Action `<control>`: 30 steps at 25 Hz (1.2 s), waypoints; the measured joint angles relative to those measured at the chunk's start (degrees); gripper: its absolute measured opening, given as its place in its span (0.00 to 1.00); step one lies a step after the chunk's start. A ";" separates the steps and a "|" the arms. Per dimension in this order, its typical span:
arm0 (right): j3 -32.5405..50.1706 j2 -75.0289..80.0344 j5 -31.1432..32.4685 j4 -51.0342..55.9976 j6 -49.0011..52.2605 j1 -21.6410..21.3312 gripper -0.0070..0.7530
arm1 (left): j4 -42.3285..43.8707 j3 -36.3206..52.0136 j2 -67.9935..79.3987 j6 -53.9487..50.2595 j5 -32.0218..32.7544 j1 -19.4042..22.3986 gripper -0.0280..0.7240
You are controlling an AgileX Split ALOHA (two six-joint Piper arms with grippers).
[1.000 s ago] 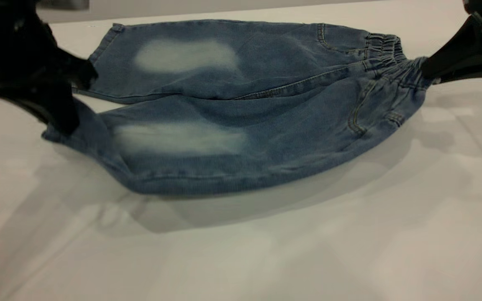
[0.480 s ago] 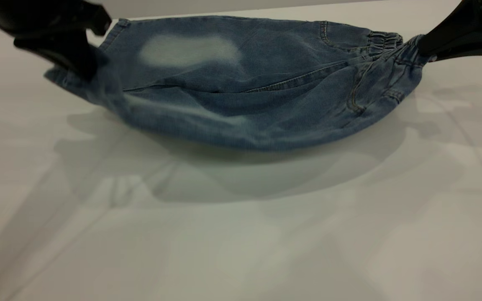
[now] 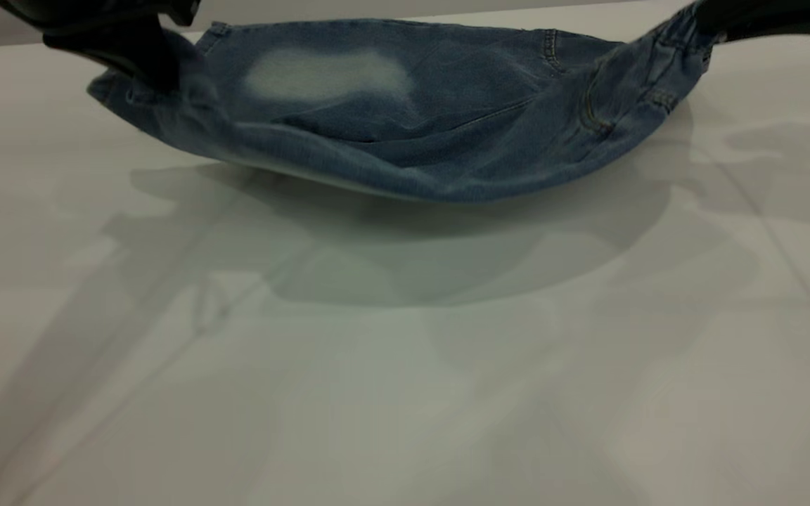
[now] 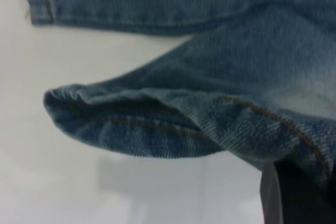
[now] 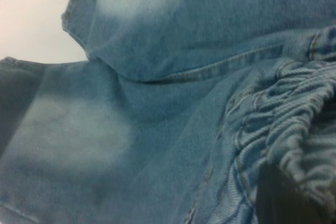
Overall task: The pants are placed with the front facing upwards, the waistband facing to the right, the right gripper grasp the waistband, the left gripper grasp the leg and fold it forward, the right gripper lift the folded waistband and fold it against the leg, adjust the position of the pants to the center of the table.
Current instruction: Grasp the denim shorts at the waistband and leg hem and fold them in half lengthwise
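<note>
The blue denim pants (image 3: 412,126) hang slung between my two grippers above the white table (image 3: 405,365), sagging in the middle. At the far left, my left gripper (image 3: 155,74) is shut on the near leg's hem (image 4: 131,124). At the far right, my right gripper (image 3: 707,22) is shut on the gathered waistband (image 3: 679,35). The near leg is lifted in front of the far leg, whose pale faded oval (image 3: 328,74) still shows. In the right wrist view the ruched waistband (image 5: 294,114) bunches against a dark finger (image 5: 283,198). In the left wrist view a dark finger (image 4: 299,192) sits under the denim.
The pants cast a broad shadow (image 3: 405,260) on the tabletop in front of them. The table's far edge runs just behind the pants.
Both grippers have risen and moved toward the far side, carrying the near leg and waistband up off the table. The near leg's faded patch has rolled almost out of sight in the exterior view.
</note>
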 joint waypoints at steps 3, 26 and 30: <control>-1.03 0.00 0.17 0.26 0.00 0.00 0.05 | 0.00 0.05 0.00 0.00 -2.91 0.00 0.10; -2.11 0.00 -1.03 6.09 -5.09 0.00 0.05 | 0.41 -3.04 3.70 1.29 -20.54 0.11 0.10; -2.78 0.00 -1.36 6.21 -5.31 0.00 0.05 | 0.41 -6.58 5.36 1.41 -20.48 0.23 0.10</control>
